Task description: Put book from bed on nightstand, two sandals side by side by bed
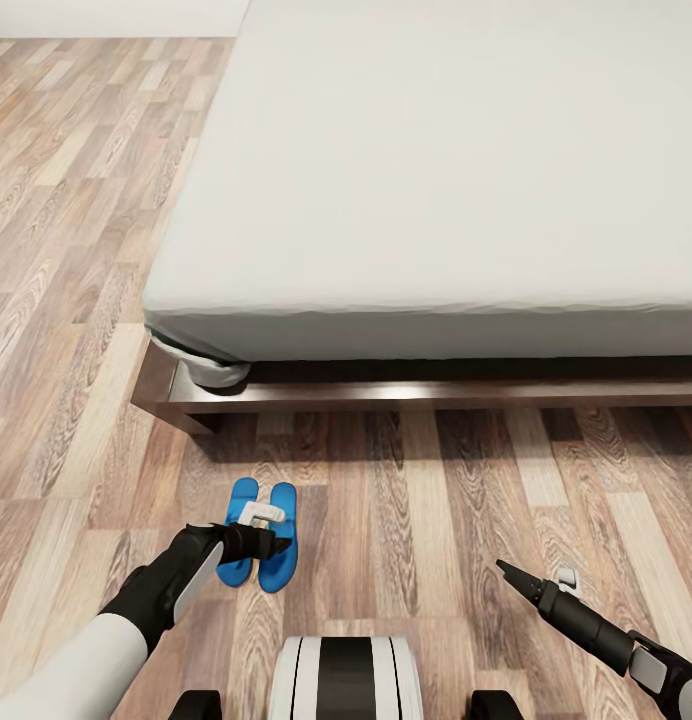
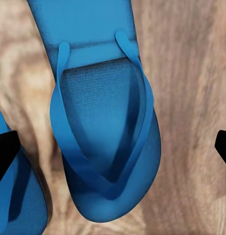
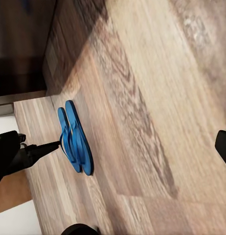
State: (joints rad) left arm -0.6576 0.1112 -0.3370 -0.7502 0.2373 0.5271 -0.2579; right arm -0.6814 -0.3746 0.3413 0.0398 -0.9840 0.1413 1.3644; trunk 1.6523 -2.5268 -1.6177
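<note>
Two blue sandals [image 1: 280, 568] lie side by side on the wood floor, just off the bed's [image 1: 436, 180] near left corner. My left gripper [image 1: 273, 528] hovers right over them, open. In the left wrist view its black fingertips [image 2: 5, 154] stand on either side of one sandal [image 2: 105, 122], with the other sandal [image 2: 14, 208] beside it. My right gripper [image 1: 536, 573] is open and empty, low over the floor to the right. The right wrist view shows the sandal pair [image 3: 76, 139] from a distance. The book and the nightstand are out of view.
The bed's dark wooden frame [image 1: 386, 395] runs along the floor just beyond the sandals, with a bunched white sheet corner [image 1: 211, 370] at its left end. Open plank floor [image 1: 66, 250] stretches left of the bed. My base [image 1: 346, 680] is at the bottom.
</note>
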